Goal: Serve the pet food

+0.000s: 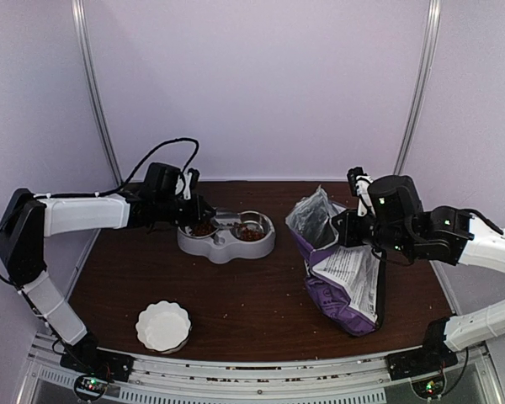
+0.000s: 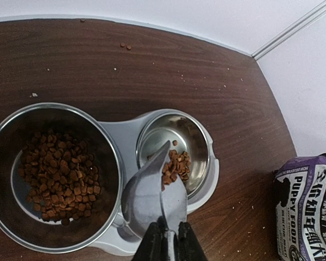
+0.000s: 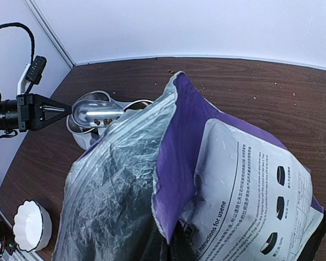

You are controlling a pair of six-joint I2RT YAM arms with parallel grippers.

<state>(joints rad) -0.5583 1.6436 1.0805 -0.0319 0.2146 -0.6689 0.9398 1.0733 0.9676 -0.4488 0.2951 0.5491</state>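
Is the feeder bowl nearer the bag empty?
No, the bowl holds a small cluster of pet food beside the scoop held by the left pincer.

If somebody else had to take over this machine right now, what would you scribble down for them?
The left gripper is shut on the metal scoop, tipped over the second bowl.
The right gripper is shut on the bag at its open rim.
Pet food: a heap in the first bowl, only a little at the scoop's lip.
Done: first bowl served.
Left: fill the second bowl, probably with more scoops.
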